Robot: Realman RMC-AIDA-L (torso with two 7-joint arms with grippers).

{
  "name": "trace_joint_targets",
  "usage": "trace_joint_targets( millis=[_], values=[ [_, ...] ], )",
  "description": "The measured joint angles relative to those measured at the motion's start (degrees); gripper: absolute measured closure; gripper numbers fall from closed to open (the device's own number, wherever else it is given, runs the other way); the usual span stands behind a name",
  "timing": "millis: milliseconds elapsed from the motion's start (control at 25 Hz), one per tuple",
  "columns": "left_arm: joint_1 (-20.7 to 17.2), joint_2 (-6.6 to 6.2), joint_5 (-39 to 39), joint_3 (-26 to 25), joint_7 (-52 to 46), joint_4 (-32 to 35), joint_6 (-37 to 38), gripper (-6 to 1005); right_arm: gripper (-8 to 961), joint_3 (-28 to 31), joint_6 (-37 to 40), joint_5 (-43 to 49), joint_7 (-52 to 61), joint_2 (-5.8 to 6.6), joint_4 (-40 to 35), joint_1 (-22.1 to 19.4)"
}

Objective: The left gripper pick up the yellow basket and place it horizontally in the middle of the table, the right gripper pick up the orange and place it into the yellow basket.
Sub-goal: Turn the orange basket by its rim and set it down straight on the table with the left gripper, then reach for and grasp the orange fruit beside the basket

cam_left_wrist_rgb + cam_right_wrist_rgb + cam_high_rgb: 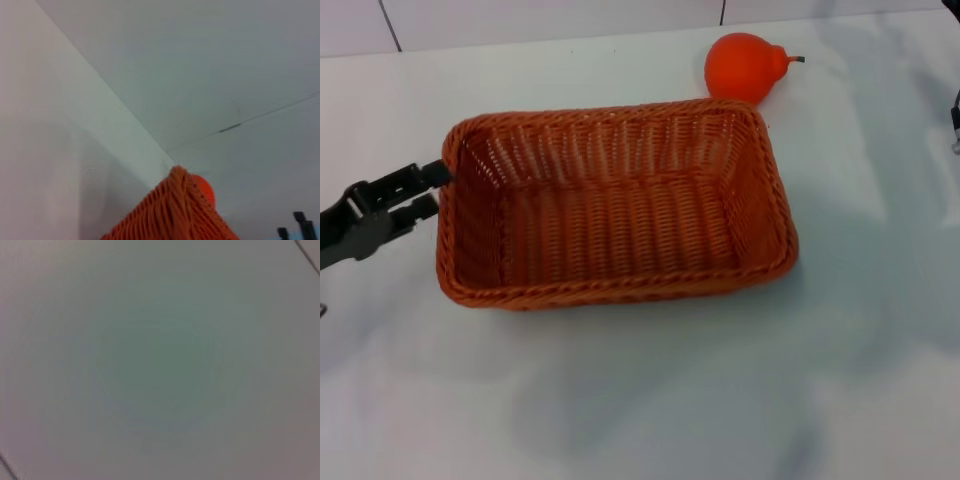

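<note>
The basket (pixel 620 215), orange-brown and woven, rests on the white table (pixel 640 400) with its long side running left to right; it is empty. My left gripper (pixel 430 190) is at the basket's left short rim, its slim black fingers apart with nothing between them. The orange (pixel 748 66) lies on the table just behind the basket's far right corner. In the left wrist view a basket corner (pixel 175 212) shows with the orange (pixel 204 192) behind it. Only a dark sliver of the right gripper (pixel 956 115) shows at the right edge.
A seam of the back wall panels (pixel 390 25) runs behind the table. The right wrist view shows only plain white surface (pixel 160 360). Two small black tips (pixel 300 227) show far off in the left wrist view.
</note>
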State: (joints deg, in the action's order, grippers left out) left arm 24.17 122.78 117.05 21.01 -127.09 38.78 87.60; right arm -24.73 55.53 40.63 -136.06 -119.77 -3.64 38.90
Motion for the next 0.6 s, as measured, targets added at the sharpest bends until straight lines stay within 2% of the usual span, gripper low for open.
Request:
trace_joint_targets(
  millis=[80,200,320,440,600],
  values=[
    [-0.55,-0.59,0.02,0.02,0.53,-0.03,-0.91,470,91,-1.70,0.00,0.31,0.55,0.16,-0.44,-0.16],
    [-1.73,-1.61,-0.39,-1.10,4.13,-0.63,-3.94,327,92,-7.63,-1.45,2.83,3.84,0.65,-3.67,-0.69],
    [-2.26,-1.86,-1.68,-4.67,9.89,-1.60,-5.99,313,94,-14.15,-7.00,9.20,12.41,1.36,-10.06,-1.23],
    [-2.33,-1.88,-4.29,-8.79,15.02,-3.15,-6.03,304,96,-21.59,-12.35,20.87,24.35,3.87,-15.82,-1.02],
    [-2.35,-1.36,-9.11,-10.27,20.77,-4.22,-5.58,308,98,-28.79,-12.45,40.35,42.95,8.18,-21.18,0.54]
  ],
)
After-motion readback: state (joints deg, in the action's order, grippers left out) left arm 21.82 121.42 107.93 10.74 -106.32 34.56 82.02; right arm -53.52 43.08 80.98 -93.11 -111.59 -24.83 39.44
